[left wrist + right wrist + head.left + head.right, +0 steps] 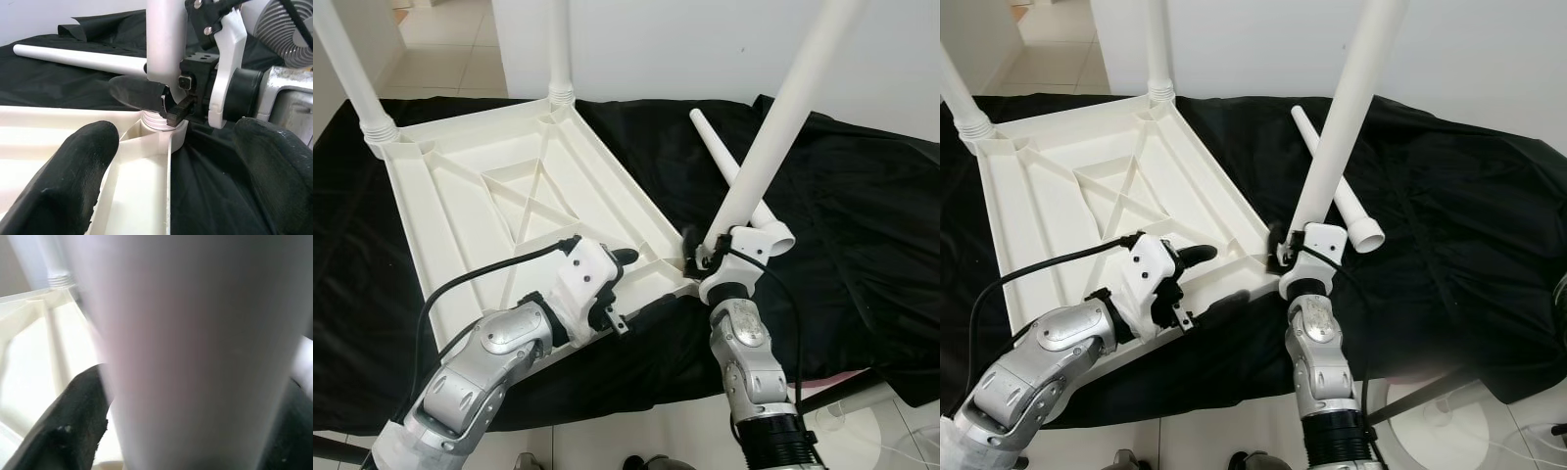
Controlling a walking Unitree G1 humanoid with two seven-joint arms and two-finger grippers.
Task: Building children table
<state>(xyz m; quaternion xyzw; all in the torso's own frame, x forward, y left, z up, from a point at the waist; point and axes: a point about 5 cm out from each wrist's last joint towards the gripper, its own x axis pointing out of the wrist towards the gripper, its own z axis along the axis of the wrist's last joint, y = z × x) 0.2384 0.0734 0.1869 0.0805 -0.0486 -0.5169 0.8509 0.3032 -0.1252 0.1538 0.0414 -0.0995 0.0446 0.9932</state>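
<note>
White table leg (pixel 773 137) between open fingers of right pincer (pixel 171 105) — threads seated per left wrist, left pincer (pixel 612 284) apart.

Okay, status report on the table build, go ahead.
Right gripper open around third leg at the upturned tabletop corner socket. Left gripper open, held above tabletop. Fourth leg loose on black cloth.
</note>
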